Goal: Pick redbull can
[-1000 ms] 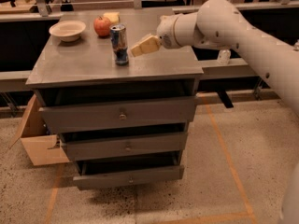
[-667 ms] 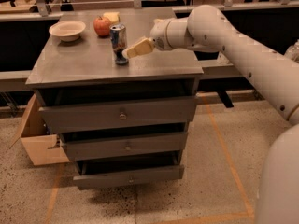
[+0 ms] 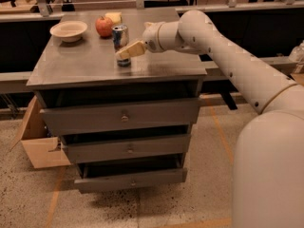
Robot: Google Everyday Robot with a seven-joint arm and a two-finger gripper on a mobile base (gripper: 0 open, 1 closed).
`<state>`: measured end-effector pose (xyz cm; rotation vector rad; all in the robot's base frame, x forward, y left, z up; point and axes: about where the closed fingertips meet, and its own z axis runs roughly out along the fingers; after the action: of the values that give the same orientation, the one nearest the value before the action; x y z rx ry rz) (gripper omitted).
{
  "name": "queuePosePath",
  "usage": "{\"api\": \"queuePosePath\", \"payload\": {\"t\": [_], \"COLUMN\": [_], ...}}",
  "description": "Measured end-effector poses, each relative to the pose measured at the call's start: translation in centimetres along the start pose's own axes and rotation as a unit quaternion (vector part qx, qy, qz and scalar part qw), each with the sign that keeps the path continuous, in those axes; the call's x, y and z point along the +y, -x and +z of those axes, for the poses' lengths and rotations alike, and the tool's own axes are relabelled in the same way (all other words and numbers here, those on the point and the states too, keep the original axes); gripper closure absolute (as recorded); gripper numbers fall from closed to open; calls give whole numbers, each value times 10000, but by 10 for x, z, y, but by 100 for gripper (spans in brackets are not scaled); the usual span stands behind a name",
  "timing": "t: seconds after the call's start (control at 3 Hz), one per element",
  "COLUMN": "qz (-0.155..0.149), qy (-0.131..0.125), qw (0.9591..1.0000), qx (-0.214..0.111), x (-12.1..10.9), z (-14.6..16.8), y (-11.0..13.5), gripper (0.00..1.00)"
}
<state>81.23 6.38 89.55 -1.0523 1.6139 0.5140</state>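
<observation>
Presently the redbull can (image 3: 120, 37) is seen standing upright on the grey worktop (image 3: 85, 65), towards the front of it and roughly midway across. Its shiny silver top is exposed, and blue and silver are shown on its side. The base is set flat on the worktop, so the can is not raised.

The gripper (image 3: 126, 51) is placed right at the can. Its tan tip is laid across the can's lower front, reaching in from the right. Part of the can's body is hidden behind it, while the top and the very base are left in sight. Whether the gripper is clenched on the can or released cannot be told, since the far side of the can is hidden. The white arm (image 3: 223, 51) is stretched in from the right of the can, with its wrist held just beside the can at about the can's own height.

Just behind and to the left of the can a red apple (image 3: 104, 26) is set; whether the two touch cannot be made out. A pale yellow thing (image 3: 114, 17) is placed behind the can, beside the apple. Well to the left of the can a shallow cream bowl (image 3: 69, 30) is found. Below the can three drawers (image 3: 124, 118) are stacked under the worktop, and a cardboard box (image 3: 40, 151) is seen on the floor, low and to the left of the can.
</observation>
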Motion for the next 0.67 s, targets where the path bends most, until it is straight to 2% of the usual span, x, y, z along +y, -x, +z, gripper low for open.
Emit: {"api": "queuePosePath", "payload": {"t": [0.33, 0.67], "qz": [60, 52], "qy": [220, 420], "qw": [9996, 9987], "qx": [-163, -282], "x": [10, 22], "z": [18, 30], "y": [3, 6], "gripper": [17, 41]}}
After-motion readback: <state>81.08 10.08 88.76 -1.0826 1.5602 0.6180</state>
